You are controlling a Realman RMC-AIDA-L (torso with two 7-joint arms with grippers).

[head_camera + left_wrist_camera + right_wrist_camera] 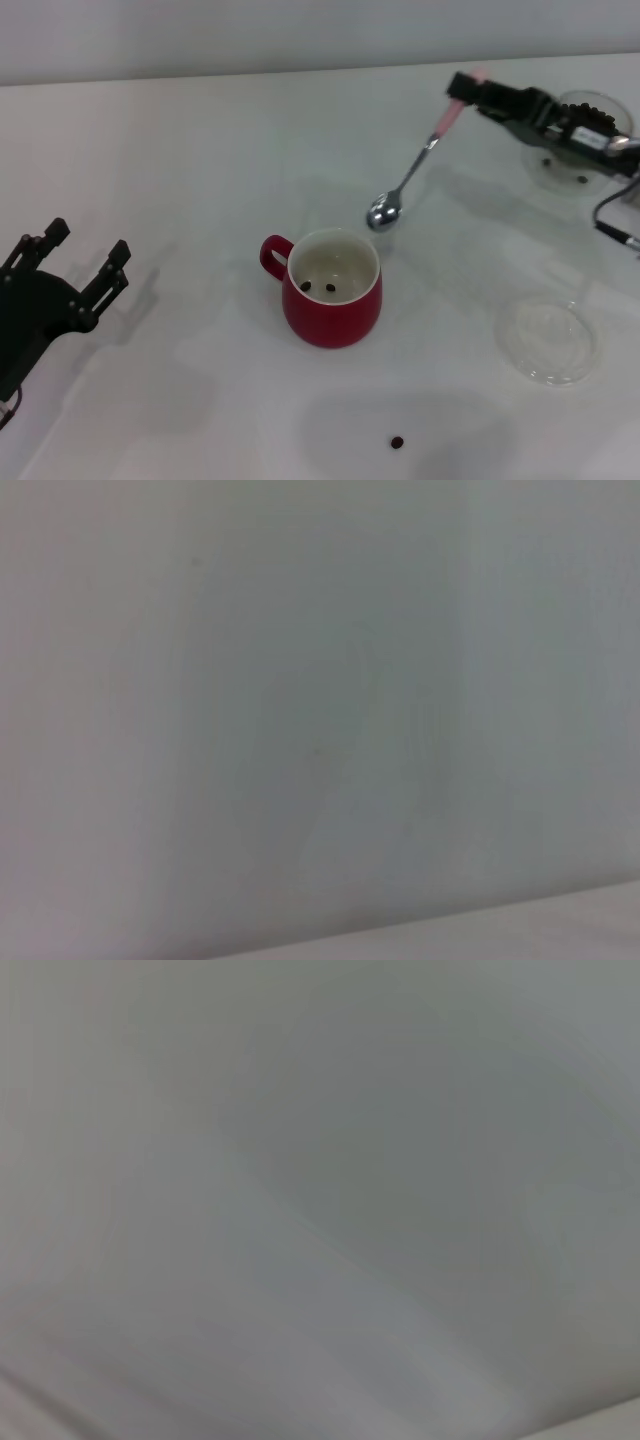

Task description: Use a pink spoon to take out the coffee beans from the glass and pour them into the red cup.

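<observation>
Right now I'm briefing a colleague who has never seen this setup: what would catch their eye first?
The red cup at the table's middle, with two beans on its white bottom. Next, the spoon, held by its pink end in the right tool, its bowl hanging beside the cup's far rim. One stray bean lies on the table in front of the cup, and the left tool waits open at the left edge.

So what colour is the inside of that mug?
White inside the red cup, dark red outside; the head view shows it best.
</observation>
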